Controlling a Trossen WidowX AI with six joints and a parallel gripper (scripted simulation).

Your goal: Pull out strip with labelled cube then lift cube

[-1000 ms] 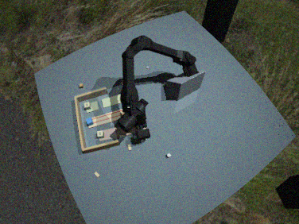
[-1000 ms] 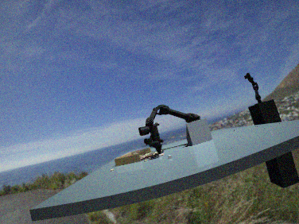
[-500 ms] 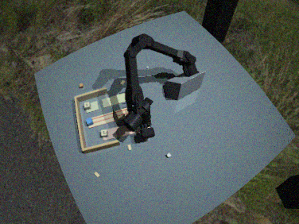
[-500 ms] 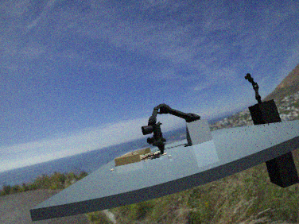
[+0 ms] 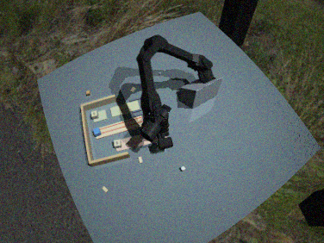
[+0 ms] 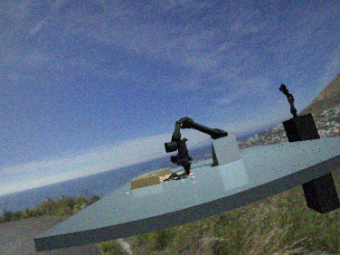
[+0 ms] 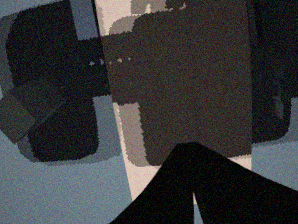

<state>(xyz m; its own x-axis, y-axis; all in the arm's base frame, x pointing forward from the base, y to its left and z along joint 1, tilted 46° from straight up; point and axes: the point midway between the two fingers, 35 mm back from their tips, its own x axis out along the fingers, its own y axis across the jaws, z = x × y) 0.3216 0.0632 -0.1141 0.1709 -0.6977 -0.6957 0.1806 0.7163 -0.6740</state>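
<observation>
A pale cube with a dark mark [image 5: 117, 143] sits on the far end of the pink strip [image 5: 125, 143] [image 7: 142, 175], whose near part is under the arm. A similar marked cube [image 5: 95, 115] sits on a short yellow-green piece [image 5: 102, 116], separated by a gap from a longer yellow-green piece [image 5: 125, 109]. A blue cube [image 5: 96, 131] sits on the red-lined strip [image 5: 116, 127] between them. My gripper [image 6: 187, 173] [image 7: 186, 152] is shut and empty, pointing down low over the pink strip's near part; whether it touches is unclear. Its tips are hidden in the top view.
A wooden three-sided frame [image 5: 87, 146] [image 6: 146, 181] surrounds the strips' far ends, open towards the arm's base. Loose small blocks lie outside it, among them a tan one [image 5: 140, 159], another tan one [image 5: 105, 189] and a white one [image 5: 183, 168]. A dark block [image 7: 17, 119] shows at the wrist view's left.
</observation>
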